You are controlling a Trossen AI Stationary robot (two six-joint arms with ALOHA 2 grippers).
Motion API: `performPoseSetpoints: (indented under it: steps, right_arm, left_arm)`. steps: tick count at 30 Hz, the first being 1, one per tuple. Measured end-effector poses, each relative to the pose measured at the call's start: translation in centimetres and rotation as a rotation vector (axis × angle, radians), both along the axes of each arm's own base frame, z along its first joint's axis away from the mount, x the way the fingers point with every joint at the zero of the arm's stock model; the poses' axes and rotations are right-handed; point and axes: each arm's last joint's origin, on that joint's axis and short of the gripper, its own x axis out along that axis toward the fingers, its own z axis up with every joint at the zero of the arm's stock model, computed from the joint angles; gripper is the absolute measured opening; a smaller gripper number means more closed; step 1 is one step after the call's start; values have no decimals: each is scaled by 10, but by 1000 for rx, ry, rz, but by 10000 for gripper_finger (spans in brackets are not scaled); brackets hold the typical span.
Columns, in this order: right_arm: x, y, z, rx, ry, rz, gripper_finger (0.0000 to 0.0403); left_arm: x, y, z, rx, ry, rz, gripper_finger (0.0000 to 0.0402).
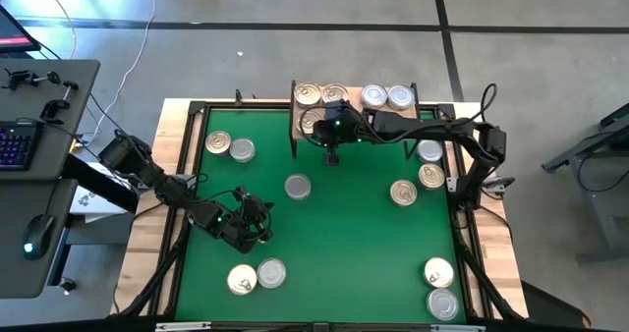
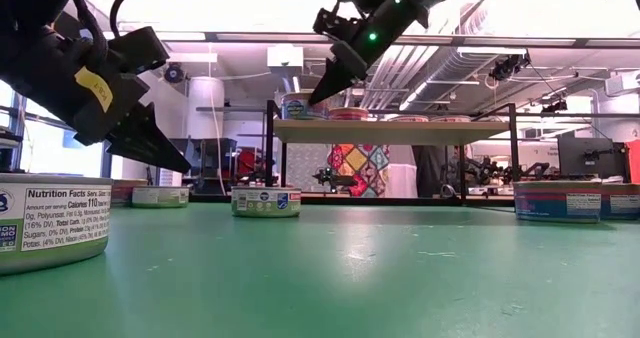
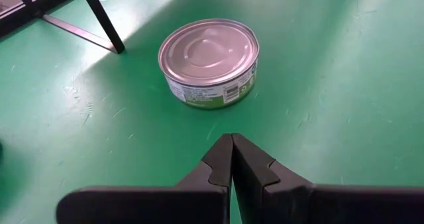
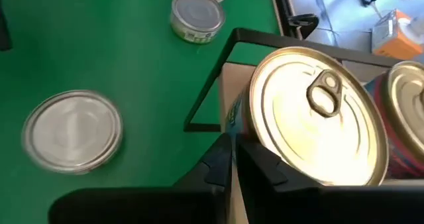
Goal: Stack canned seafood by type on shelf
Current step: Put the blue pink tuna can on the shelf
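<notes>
The right gripper [image 1: 331,158], jaws clenched empty, is held beside a gold can [image 4: 311,114] set on the shelf [image 1: 425,110]; the left gripper [image 3: 232,159], clenched, is parked near a silver can [image 3: 209,61].

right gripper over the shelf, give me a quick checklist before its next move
1. Right gripper empty: ok, fingers shut with nothing between them.
2. Clear of the shelf cans: ok, it hangs above the board's front edge beside a golden pull-tab can, apparently not touching it.
3. Cans by type on the shelf: ok so far, golden lids on one side, two silver cans on the other.
4. Next can reachable: ok, a silver-lid can lies alone on the green mat.
5. Left gripper out of the way: ok, low over the mat, fingers shut, empty.
6. Fingers ready to grasp: not ok, must open first.
</notes>
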Motion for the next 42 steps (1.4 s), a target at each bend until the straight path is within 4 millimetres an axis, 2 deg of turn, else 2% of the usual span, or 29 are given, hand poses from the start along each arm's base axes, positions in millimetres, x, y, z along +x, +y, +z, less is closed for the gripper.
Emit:
performPoseSetpoints:
  steps: [15, 20, 25, 31, 38, 42]
  right_arm:
    - [2, -10, 6, -19, -73, -32, 0]
    - [3, -4, 9, -18, -89, -10, 0]
    - [7, 30, 22, -26, -138, 87, 0]
    - [11, 83, 15, 65, -107, 283, 0]
    - [-4, 149, -39, 212, -132, 376, 0]
    - [-23, 188, -69, 339, -186, 396, 0]
  left_arm:
    - [0, 0, 0, 1, 0, 0, 0]
    - [0, 0, 0, 1, 0, 0, 0]
    - [0, 0, 0, 1, 0, 0, 0]
    - [-1, -2, 0, -3, -3, -10, 0]
    - [-7, -14, 0, -31, -6, -65, 0]
    - [-7, -23, -1, -185, 16, -133, 0]
